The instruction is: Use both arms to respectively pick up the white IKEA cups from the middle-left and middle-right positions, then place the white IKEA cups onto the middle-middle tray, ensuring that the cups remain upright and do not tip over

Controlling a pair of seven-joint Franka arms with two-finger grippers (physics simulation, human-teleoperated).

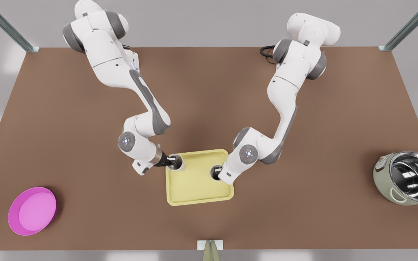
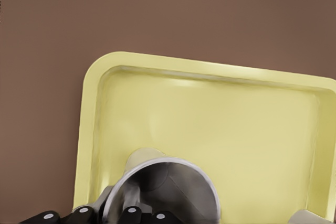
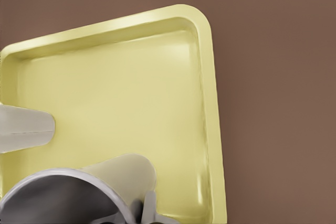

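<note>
The pale yellow tray (image 1: 198, 192) lies mid-table. My left gripper (image 1: 220, 174), on the arm at the front view's right, is shut on the rim of one white IKEA cup (image 1: 215, 172), upright over the tray's right half. In the left wrist view that cup (image 2: 173, 182) is by the gripper (image 2: 107, 213) and the tray (image 2: 220, 119). My right gripper (image 1: 171, 161), on the other arm, is shut on the second cup (image 1: 180, 165), upright at the tray's far left corner. The right wrist view has this cup (image 3: 121, 169) and gripper (image 3: 147, 211). Whether either cup rests on the tray is unclear.
A round magenta bowl (image 1: 32, 211) sits near the front edge at the front view's left. A grey-green cooker with a steel pot (image 1: 408, 177) stands at the right. A black cable (image 1: 267, 52) lies by the far arm base.
</note>
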